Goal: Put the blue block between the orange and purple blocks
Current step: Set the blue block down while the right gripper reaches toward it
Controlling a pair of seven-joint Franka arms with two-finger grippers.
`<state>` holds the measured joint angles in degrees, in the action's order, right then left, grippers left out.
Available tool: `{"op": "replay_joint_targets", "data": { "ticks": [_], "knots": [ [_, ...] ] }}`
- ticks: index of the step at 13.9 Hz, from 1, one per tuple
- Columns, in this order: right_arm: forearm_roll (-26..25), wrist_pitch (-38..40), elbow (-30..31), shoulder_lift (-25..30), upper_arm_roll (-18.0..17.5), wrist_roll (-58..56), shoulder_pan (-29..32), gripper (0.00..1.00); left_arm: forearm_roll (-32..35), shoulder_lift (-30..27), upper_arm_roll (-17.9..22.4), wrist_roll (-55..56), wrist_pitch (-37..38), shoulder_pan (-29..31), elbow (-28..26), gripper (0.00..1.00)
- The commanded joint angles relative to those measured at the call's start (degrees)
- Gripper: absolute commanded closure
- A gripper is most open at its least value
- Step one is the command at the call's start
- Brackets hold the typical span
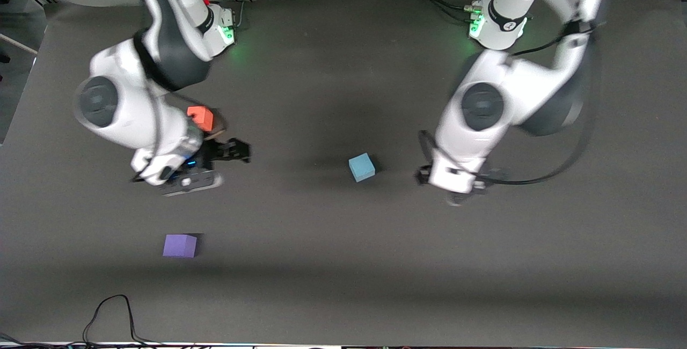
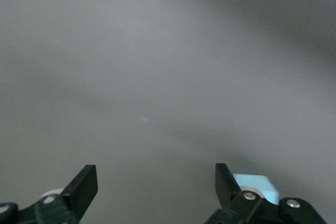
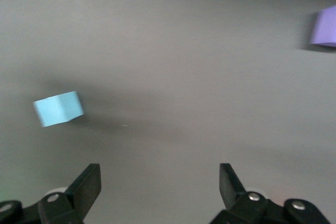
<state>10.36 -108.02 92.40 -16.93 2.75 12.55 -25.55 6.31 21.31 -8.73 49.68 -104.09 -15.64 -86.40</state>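
Observation:
The blue block (image 1: 362,167) sits on the dark table near the middle. The orange block (image 1: 200,117) lies toward the right arm's end, partly hidden by that arm. The purple block (image 1: 180,245) lies nearer the front camera than the orange one. My right gripper (image 1: 235,151) is open and empty over bare table beside the orange block; its wrist view shows the blue block (image 3: 58,108) and the purple block (image 3: 324,26). My left gripper (image 1: 460,185) is open and empty over the table beside the blue block, which shows just outside one finger in the left wrist view (image 2: 257,184).
The dark grey table (image 1: 343,263) carries only the three blocks. Black cables (image 1: 112,317) lie at the edge nearest the front camera. Both arm bases (image 1: 496,21) stand along the edge farthest from that camera.

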Motion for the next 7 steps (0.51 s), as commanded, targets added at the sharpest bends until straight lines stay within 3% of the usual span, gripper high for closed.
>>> {"op": "replay_joint_targets", "data": {
  "ticks": [1, 5, 7],
  "knots": [
    [-0.1, 0.0, -7.2, -7.4, 0.7, 6.0, -6.2, 0.0, 0.4, -2.8, -0.6, -13.7, 3.4, 8.4, -1.4, 0.0],
    [0.2, -1.7, -17.7, -20.6, 0.7, 8.5, -13.4, 0.0, 0.5, -4.9, -0.5, -27.1, 8.5, 18.7, 1.1, 0.0],
    [0.0, -6.7, -18.7, -25.0, 0.7, 8.5, -16.6, 0.0, 0.7, -5.1, -0.5, -30.9, 9.3, 20.5, 2.0, 0.0]
  ]
}}
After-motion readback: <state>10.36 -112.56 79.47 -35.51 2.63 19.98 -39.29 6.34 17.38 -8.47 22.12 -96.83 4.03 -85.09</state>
